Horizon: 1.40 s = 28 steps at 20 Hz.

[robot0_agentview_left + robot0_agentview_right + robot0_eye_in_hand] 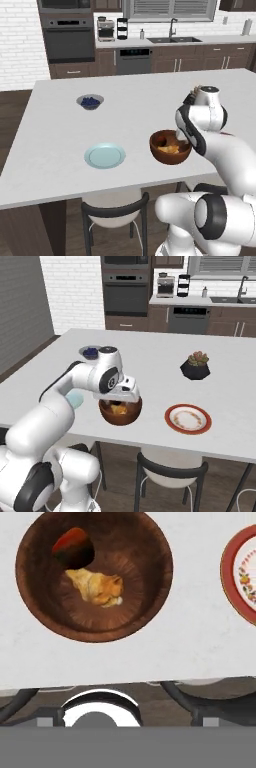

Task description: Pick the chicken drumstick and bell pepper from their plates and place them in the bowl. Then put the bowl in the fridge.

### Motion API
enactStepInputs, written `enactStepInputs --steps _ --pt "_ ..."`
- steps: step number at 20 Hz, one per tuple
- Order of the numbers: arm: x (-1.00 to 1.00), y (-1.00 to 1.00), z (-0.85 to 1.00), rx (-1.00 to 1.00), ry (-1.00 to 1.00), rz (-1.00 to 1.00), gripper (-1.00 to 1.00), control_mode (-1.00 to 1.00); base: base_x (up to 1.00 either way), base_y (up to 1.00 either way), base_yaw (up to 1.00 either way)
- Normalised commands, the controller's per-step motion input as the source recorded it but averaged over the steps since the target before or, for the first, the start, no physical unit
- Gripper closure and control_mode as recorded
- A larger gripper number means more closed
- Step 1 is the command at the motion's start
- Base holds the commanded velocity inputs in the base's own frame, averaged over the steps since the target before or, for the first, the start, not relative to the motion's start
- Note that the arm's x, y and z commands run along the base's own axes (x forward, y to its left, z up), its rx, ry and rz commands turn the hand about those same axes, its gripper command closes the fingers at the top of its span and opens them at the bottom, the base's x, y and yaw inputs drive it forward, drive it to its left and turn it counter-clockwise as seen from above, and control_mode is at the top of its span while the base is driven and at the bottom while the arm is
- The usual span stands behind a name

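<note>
The wooden bowl [145,597] stands near the island's front edge, and I see it also as the bowl [170,159] [120,416]. Inside it lie the chicken drumstick [97,587] and the red bell pepper [74,548], side by side. My gripper [122,395] [183,138] hovers just above the bowl's near rim, open, with nothing between its tips. The light blue plate [104,155] lies bare to the bowl's left. To the bowl's right sits the red-rimmed white plate [188,418] [240,572], with nothing on it. The fridge is out of view.
A small grey bowl of berries [90,102] sits farther back on the left. A dark plant pot [195,367] stands behind the red-rimmed plate. Two chairs [115,210] [170,466] are tucked under the island's front edge.
</note>
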Motion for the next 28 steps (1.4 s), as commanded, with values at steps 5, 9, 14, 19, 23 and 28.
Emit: enactStepInputs --steps 5,9,14,19,23,28 --pt "0.28 -0.26 -0.23 0.19 0.0 -0.36 -1.0 -1.0 0.0 0.0 0.0" --pt "0.46 -0.22 -0.33 0.14 -0.06 -0.01 -1.0 -1.0 0.0 0.0 0.0" --pt "0.53 0.0 -0.35 0.0 -0.05 -0.05 -1.0 -1.0 0.0 0.0 0.0" --pt "0.37 -0.04 -0.21 0.0 0.02 -0.02 -1.0 -1.0 0.0 0.0 0.0" --pt "0.21 -0.18 -0.29 0.0 0.09 -0.03 -1.0 -1.0 0.0 0.0 0.0" --pt "0.0 -0.13 -0.19 0.01 0.04 -0.07 -1.0 -1.0 0.0 0.0 0.0"
